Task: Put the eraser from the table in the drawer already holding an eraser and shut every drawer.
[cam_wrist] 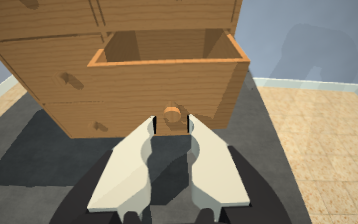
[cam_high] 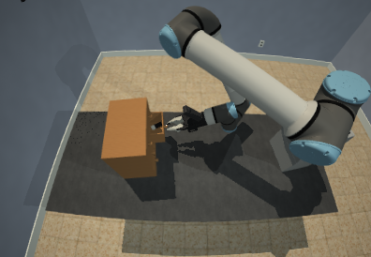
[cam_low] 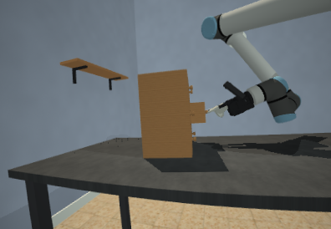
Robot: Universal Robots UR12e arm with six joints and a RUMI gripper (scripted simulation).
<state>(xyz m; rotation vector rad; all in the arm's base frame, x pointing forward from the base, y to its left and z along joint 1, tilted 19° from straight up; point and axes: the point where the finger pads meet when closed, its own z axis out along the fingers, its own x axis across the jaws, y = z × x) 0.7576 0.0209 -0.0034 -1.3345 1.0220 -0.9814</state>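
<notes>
The wooden chest stands upright on the dark table and also shows in the side view. One middle drawer is pulled partly out. A small dark object lies inside it; I cannot tell what it is. My gripper is level with the drawer front. Its white fingers stand close together on either side of the drawer's round knob, with a small gap on each side. No eraser shows on the table.
The other drawers are shut, with knobs to the left of the open drawer and below it. A wooden wall shelf hangs behind the chest. The table's edge runs along the front.
</notes>
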